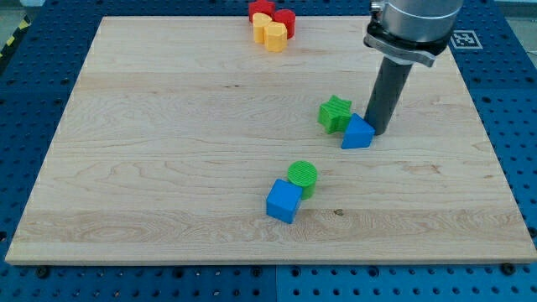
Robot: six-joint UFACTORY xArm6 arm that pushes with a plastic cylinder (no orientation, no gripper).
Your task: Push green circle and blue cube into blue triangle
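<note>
The green circle (303,176) lies below the board's middle, touching the blue cube (284,201) at its lower left. The blue triangle (358,133) lies up and to the right of them, next to a green star (335,113). My tip (379,131) stands on the board just right of the blue triangle, touching or nearly touching it, well away from the circle and cube.
A cluster of red blocks (273,14) and a yellow heart (270,33) sits at the top edge of the wooden board (168,143). The arm's grey body (411,25) hangs over the upper right.
</note>
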